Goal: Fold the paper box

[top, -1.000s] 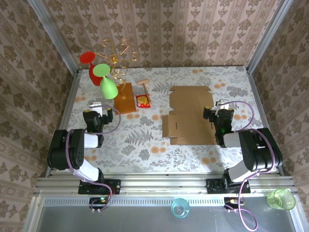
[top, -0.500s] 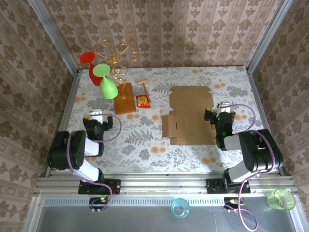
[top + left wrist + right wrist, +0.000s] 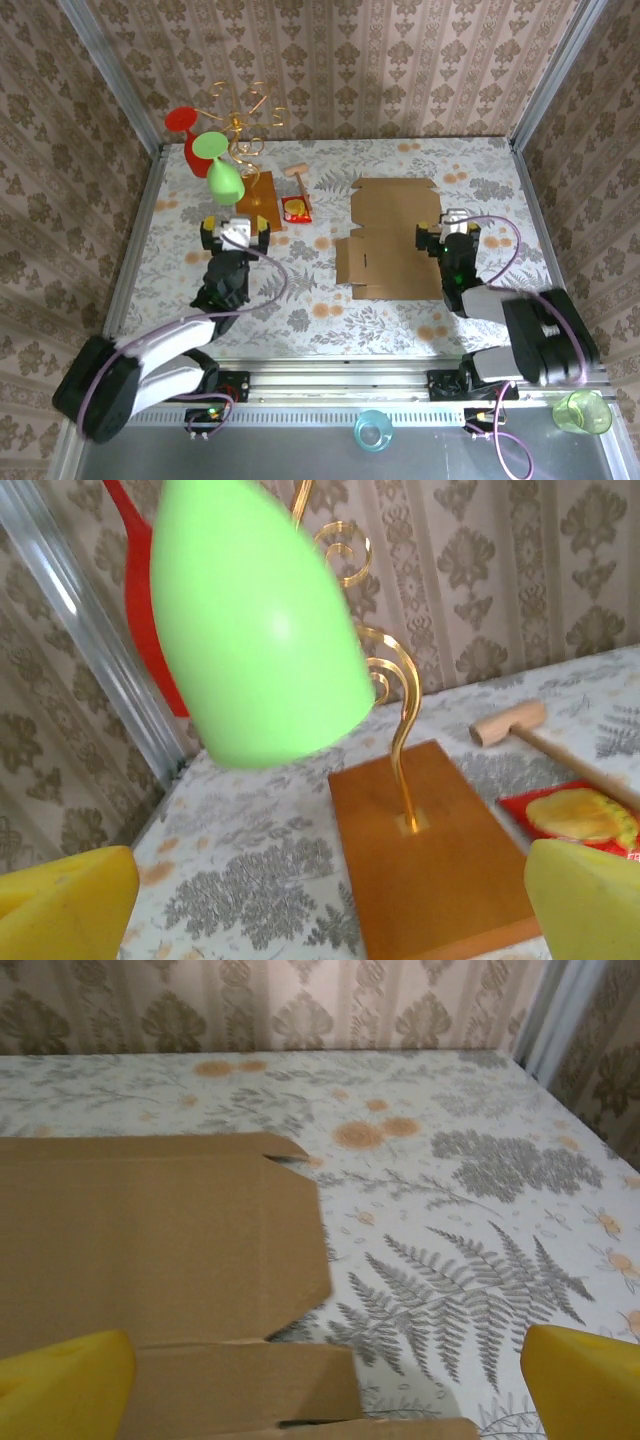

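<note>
Paper box (image 3: 392, 240) beside right gripper (image 3: 452, 222) (jaws wide).

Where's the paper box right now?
In the top view the paper box lies flat on the table, right of centre, its right edge by the right hand.

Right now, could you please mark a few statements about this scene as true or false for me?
The box lies flat and unfolded. True.
The right fingers are shut on the box. False: they are open, holding nothing.
The left fingers face the board. True.
The green glass lies on the box. False: it hangs from the gold stand.
The mallet rests on the board. False: it lies beside it.
</note>
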Motion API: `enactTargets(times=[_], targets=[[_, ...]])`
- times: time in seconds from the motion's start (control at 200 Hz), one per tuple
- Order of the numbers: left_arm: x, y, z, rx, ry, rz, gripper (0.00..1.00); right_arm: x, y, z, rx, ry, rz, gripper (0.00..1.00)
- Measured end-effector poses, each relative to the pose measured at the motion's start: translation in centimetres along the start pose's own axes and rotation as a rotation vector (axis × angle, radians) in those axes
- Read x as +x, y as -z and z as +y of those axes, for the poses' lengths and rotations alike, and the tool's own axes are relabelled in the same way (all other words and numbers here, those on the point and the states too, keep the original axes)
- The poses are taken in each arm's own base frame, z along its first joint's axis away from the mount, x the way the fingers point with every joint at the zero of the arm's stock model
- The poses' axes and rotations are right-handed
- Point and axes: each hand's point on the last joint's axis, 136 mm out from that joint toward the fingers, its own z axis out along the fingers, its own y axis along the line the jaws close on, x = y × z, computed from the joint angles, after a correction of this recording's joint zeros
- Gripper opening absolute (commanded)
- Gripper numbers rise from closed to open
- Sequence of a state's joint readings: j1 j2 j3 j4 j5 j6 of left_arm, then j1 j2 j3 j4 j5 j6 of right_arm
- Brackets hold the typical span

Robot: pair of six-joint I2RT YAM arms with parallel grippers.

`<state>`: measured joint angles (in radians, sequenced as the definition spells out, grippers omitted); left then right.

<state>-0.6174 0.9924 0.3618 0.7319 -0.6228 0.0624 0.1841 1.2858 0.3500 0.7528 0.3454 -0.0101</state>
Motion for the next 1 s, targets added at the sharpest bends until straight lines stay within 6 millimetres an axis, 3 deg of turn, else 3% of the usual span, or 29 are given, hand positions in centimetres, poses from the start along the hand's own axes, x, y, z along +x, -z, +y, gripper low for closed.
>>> enactTargets(times=[0.08,0.175,0.245,0.315,0.375,0.41,0.565,0.64,0.715,0.845,0.995], targets=[[-3.8,0.0,1.6,0.041,0.227,-0.032,1.0,-7.9,2.0,-0.6,-0.007,-0.042,-0.109,1.0],[-4.0,-0.5,2.7,0.068,0.429,0.022,0.91,-17.9,6.7,-3.5,0.0,-0.253,-0.259,1.0],[-2.1,-0.6,-0.8,0.155,0.509,0.162,0.73,-22.7,11.1,-5.3,-0.036,-0.406,-0.338,1.0],[0.1,0.2,-6.7,0.288,0.566,0.324,0.57,-24.1,14.0,-5.2,-0.129,-0.479,-0.337,1.0],[2.8,1.5,-11.3,0.371,0.604,0.472,0.44,-23.5,14.6,-3.5,-0.224,-0.506,-0.257,1.0],[4.4,2.4,-13.5,0.402,0.617,0.551,0.43,-22.3,14.5,-2.2,-0.27,-0.517,-0.191,1.0],[11.6,6.9,-21.2,0.453,0.656,0.836,0.38,-12.8,14.5,2.4,-0.385,-0.556,0.154,1.0],[13.9,8.8,-23.2,0.45,0.677,0.909,0.38,-9.2,15.2,2.8,-0.386,-0.594,0.264,0.98],[15.1,9.8,-24.6,0.44,0.73,0.951,0.39,-7.8,15.8,2.9,-0.383,-0.626,0.325,0.88],[16.0,9.2,-25.8,0.392,0.869,0.964,0.46,-6.5,16.0,3.2,-0.379,-0.676,0.372,0.82],[17.2,8.6,-26.8,0.349,0.999,0.977,0.49,-2.6,16.0,3.6,-0.368,-0.752,0.445,0.76]])
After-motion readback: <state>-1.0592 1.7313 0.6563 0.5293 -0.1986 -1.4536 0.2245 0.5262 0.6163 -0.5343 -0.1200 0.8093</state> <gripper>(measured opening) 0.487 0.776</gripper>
